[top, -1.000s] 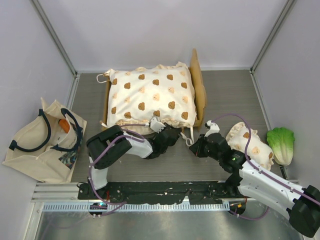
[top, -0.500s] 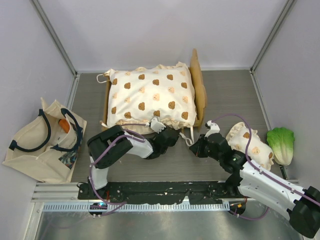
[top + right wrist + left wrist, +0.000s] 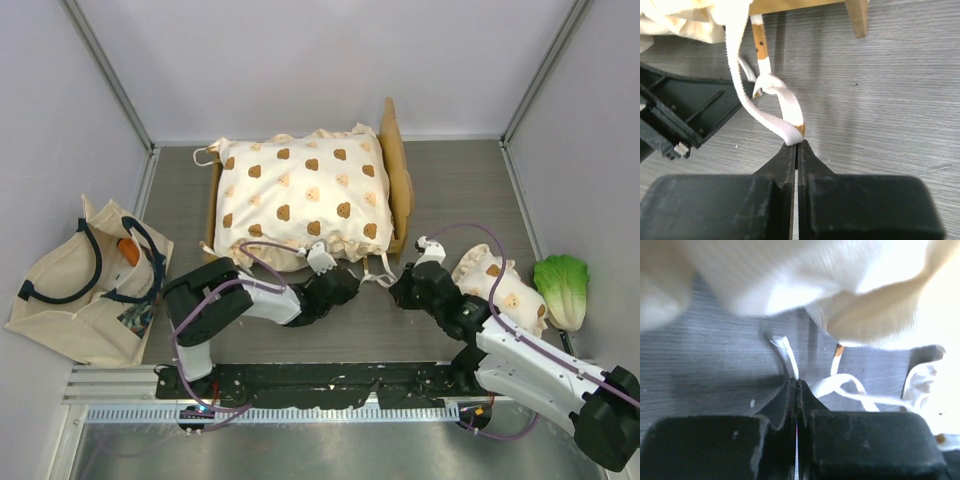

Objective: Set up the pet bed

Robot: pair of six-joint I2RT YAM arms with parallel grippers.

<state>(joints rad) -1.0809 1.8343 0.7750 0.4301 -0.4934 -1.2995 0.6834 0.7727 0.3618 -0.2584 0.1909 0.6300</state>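
Pet bed [image 3: 397, 180], a small light-wood frame with an upright headboard, sits upper centre of the top view on the grey wood-grain table [image 3: 455, 185]; the headboard is on the frame's right side. A cream cushion printed with brown bears [image 3: 300, 195] lies in the frame, covering it almost edge to edge and bulging over the lower edge.

Left gripper [image 3: 322, 262] is just below the cushion's lower edge. In its wrist view the fingertips [image 3: 788, 396] are pressed together, pinching a white tie cord [image 3: 787, 357] that rises from the tips toward the cushion fabric overhead; more loops of white cord lie on the table to the right.

Right gripper [image 3: 397, 288] is just below the bed's lower right corner. In its wrist view the jaws are closed on the bend of a flat white ribbon [image 3: 785, 117] loop; one strand runs up-left to a knot, then to the cushion hem; a wooden bed leg [image 3: 857, 17] stands at the top of that view.

A small bear-print pillow [image 3: 497, 287] lies right of the right gripper, partly under that arm; a green lettuce toy [image 3: 562, 290] is just beside it, far right. A beige tote bag with black handles [image 3: 70, 290] lies at far left, well apart from the bed.
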